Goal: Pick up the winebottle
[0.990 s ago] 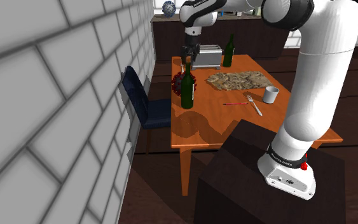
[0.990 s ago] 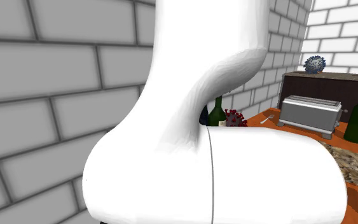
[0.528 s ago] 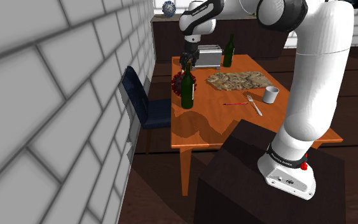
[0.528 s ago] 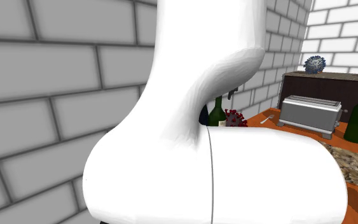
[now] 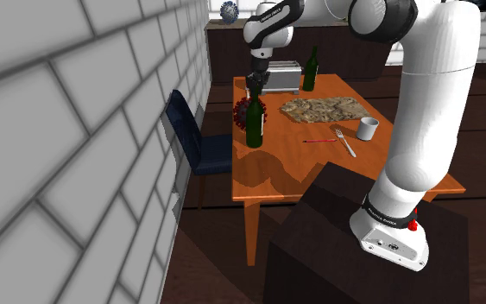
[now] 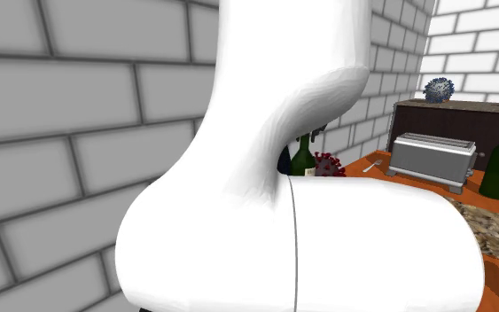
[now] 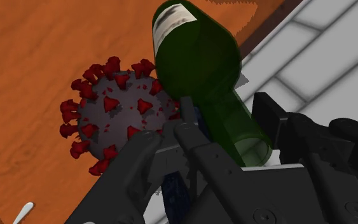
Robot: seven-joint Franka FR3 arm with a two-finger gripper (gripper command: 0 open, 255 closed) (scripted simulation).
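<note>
1. On the orange desk (image 5: 318,177), near the edge along the brick wall (image 5: 77,129): the green winebottle (image 5: 254,125), upright, with its paper label on the body.
2. Just beside it, on the wall side, a dark ball with red spikes (image 7: 117,114), resting on the desk and close against the bottle's lower part.
3. Directly above the neck of the winebottle in the shoulder view: the black pincer (image 5: 255,86), pointing down.
4. Seen from the wrist: fingers (image 7: 147,145) open with the tips apart and the winebottle's neck in the gap between them. The neck (image 7: 196,57) passes between the two fingers, not along the outer side of one.
5. Compared with half a second ago: pincer shifted a little toward the shoulder view's right, so now more exactly over the neck. In the second exterior view, now closer to the neck of the winebottle (image 6: 302,158).
6. Unchanged since one second ago: the winebottle and the spiked ball, in the same place.
7. Farther along the desk, well apart from the pincer: a silver toaster (image 5: 282,78), a second green bottle (image 5: 310,71), a white mug (image 5: 367,129) and a fork (image 5: 345,142).
8. Between desk and wall: a dark blue chair (image 5: 193,138).
</note>
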